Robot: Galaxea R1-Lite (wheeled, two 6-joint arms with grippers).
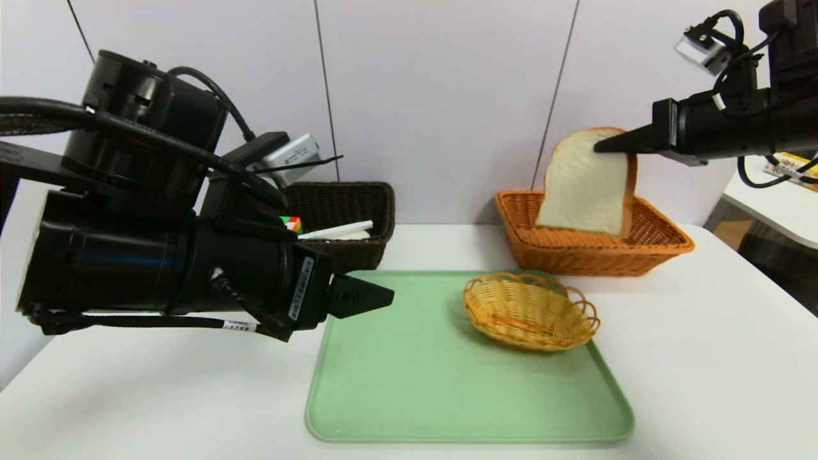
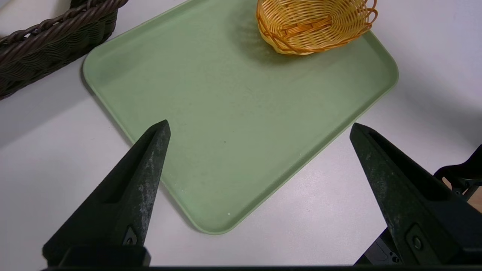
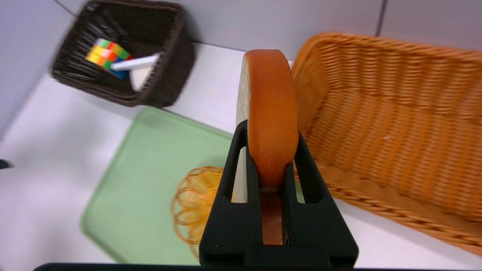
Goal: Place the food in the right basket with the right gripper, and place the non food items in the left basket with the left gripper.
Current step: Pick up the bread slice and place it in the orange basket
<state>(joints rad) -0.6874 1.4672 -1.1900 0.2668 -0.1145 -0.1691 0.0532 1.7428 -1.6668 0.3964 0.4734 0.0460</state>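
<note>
While the left claw [image 2: 260, 128] hangs spread above the green tray's [image 1: 409, 383] near-left corner | dark basket [image 1: 345, 211] holds a colour cube [image 3: 107, 56] | small wicker bowl [image 1: 530, 310] on tray | right claw [image 3: 269, 150] pinches the bread slice [image 1: 585, 185], upright over the orange basket [image 1: 645, 249].

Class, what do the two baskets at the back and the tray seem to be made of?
Dark basket: dark brown woven wicker or plastic rattan, matte strands. Orange basket: the same weave in glossy orange, likely synthetic. Tray: smooth, matte pale-green plastic, with a moulded rim.
</note>
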